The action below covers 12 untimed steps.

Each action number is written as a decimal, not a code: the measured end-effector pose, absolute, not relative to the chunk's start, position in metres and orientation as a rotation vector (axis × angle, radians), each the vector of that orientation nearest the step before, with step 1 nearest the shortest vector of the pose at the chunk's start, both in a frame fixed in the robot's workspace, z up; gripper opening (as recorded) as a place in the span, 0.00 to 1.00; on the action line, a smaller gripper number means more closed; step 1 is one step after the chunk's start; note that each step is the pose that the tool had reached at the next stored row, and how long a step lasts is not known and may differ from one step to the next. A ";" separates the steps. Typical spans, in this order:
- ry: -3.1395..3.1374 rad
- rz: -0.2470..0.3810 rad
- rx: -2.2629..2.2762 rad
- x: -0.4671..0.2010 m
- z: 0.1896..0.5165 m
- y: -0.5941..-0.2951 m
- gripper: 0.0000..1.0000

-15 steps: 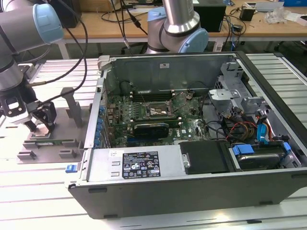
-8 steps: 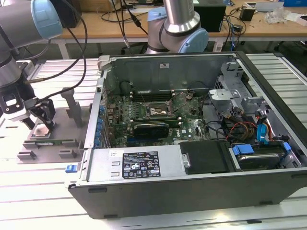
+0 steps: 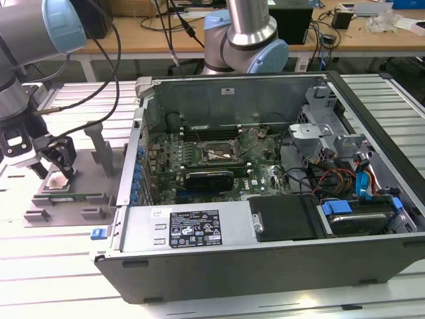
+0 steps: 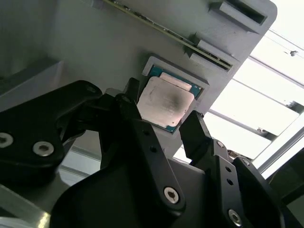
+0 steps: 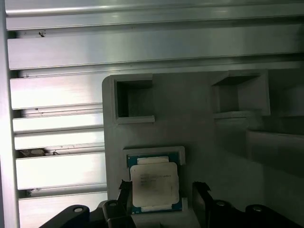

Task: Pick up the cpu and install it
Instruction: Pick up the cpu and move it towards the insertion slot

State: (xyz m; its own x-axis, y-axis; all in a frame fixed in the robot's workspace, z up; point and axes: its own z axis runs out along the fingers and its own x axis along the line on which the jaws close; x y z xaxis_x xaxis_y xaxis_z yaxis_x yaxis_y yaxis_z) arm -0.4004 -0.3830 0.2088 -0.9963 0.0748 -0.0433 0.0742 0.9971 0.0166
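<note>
The cpu (image 5: 154, 187) lies flat in a shallow square recess of the grey tray (image 5: 209, 137), metal top facing up and green rim showing round it. It is so nearly square that no long axis can be told. Its edges run in line with the recess walls, and it sits near one edge of the tray.

The gripper (image 4: 161, 110) hangs directly over that recess with its black fingers (image 4: 194, 130) apart, one on each side of the chip along two opposite edges. In the first wrist view a gap shows between one finger and the chip's edge. Nothing is clamped.

Elsewhere on the tray, raised bracket-like holders stand up from its surface beyond the chip. A long thin green-edged board (image 4: 161, 26) stands on edge in a slot along the tray. Upright posts (image 3: 94, 141) rise from the tray's far part in the exterior view.

The tray rests on the slatted metal table (image 3: 46, 279). Just beside the tray, toward the exterior view's right, lies the open computer case (image 3: 265, 266). The case holds a green motherboard (image 3: 262, 174), with a long black card (image 3: 209, 179) lying across it.
</note>
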 end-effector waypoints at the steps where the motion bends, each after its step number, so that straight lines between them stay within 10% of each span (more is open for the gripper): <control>1: 3.096 0.023 0.117 -0.400 0.209 -0.383 0.62; 12: 3.111 0.027 0.144 -0.400 0.205 -0.383 0.62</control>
State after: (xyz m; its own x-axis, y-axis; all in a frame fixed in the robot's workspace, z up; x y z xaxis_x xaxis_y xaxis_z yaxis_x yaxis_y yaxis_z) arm -0.4001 -0.3830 0.2047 -0.9954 0.0927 -0.0262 0.0922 0.9956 0.0184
